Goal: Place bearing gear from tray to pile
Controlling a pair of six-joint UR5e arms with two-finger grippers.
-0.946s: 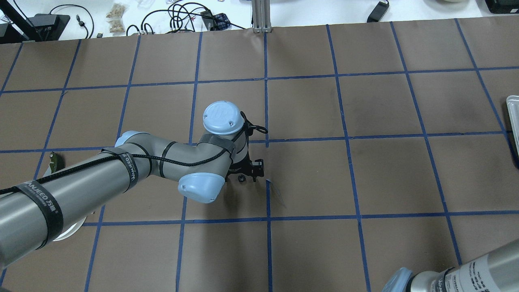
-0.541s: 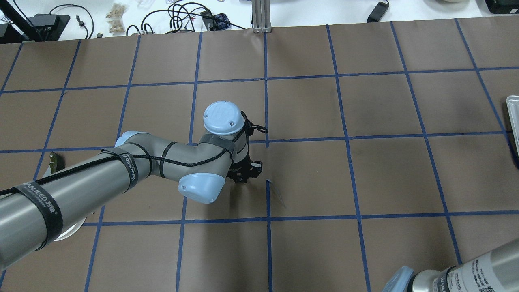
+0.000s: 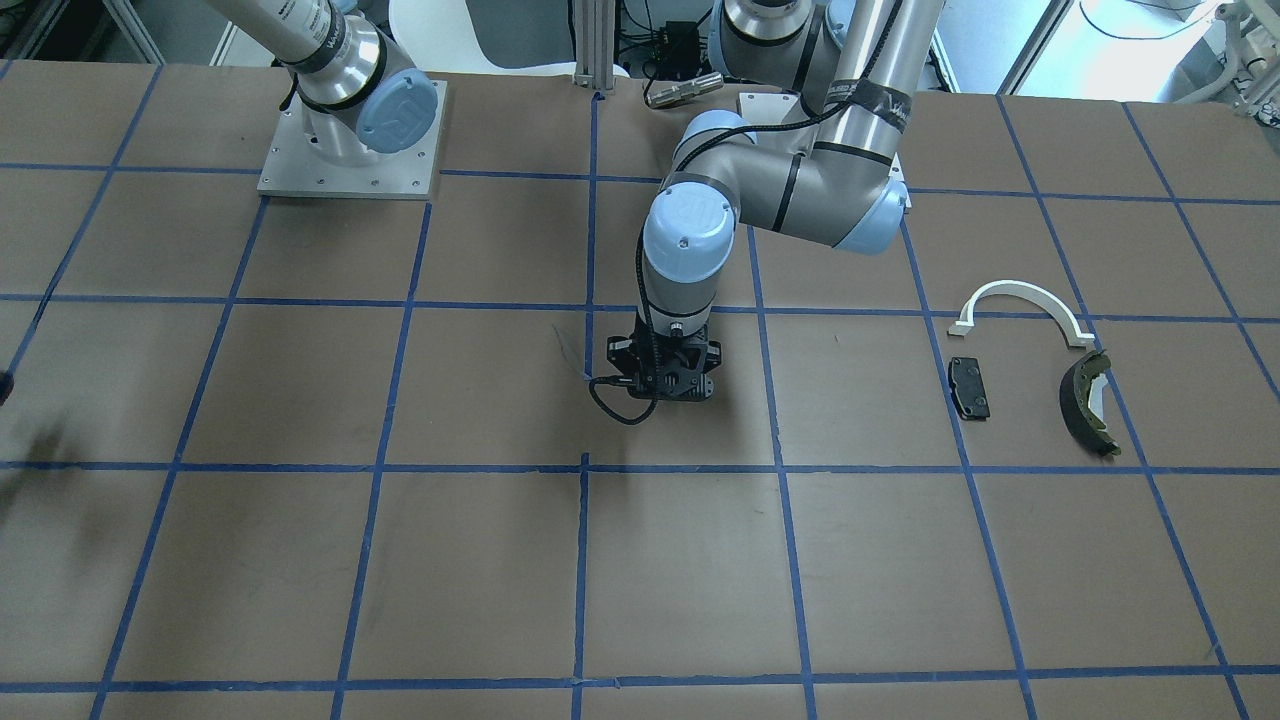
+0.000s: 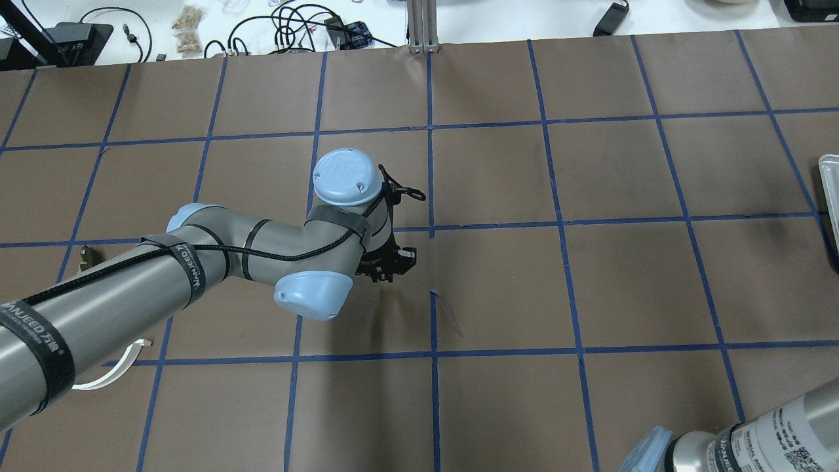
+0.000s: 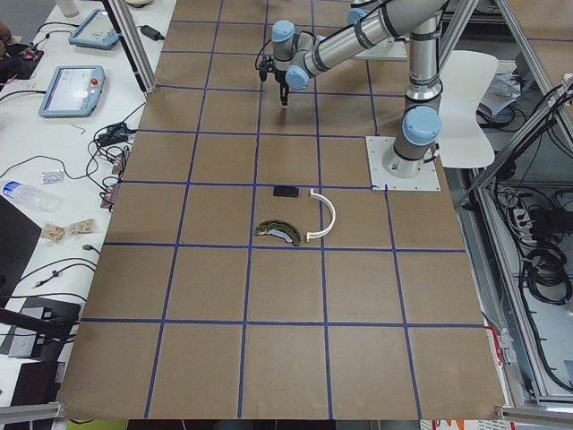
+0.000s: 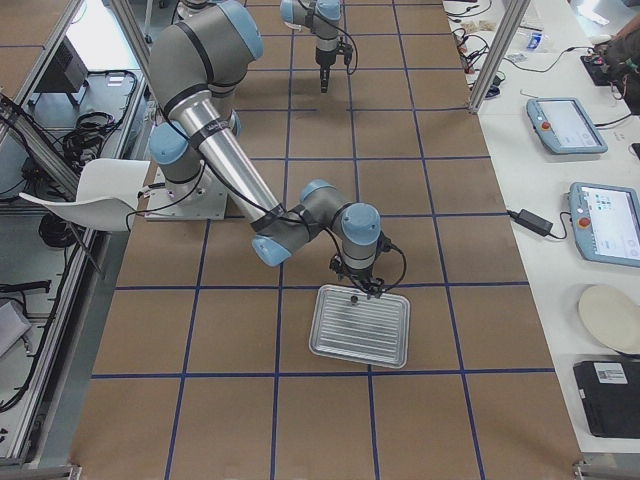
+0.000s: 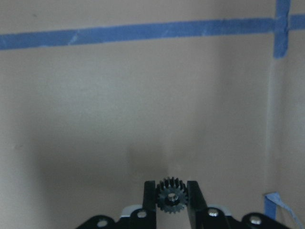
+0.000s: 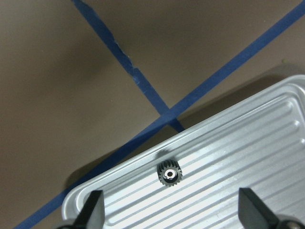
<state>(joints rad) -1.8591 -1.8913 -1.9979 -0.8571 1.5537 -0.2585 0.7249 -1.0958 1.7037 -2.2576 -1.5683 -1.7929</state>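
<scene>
Just a little up and to the left goes the left arm in the overhead view, and its left gripper (image 7: 171, 182) has carried the bearing gear (image 7: 171, 195) clear of the spot where it sat. The wrist camera shows the small black toothed wheel pinched squarely between the two fingers (image 7: 150, 195), one pad on either side, teeth facing us. It hangs over the brown-papered table (image 4: 498, 282), just near-left of a blue tape (image 4: 431, 196) crossing. A black strap (image 4: 187, 270) on the left arm reads "WANJEED". (A loose flap of tape curls up close by.)

In the front-facing view the pile sits well apart on the right: black pad (image 3: 968, 387), white arc (image 3: 1022, 303) and olive-black brake shoe (image 3: 1088, 402), with only taped paper between them and the gripper.

Over at the ribbed metal tray (image 8: 248, 157), the right gripper (image 8: 169, 200) hovers with fingers spread wide, a second gear (image 8: 167, 174) lying flat near the tray's edge between them.
</scene>
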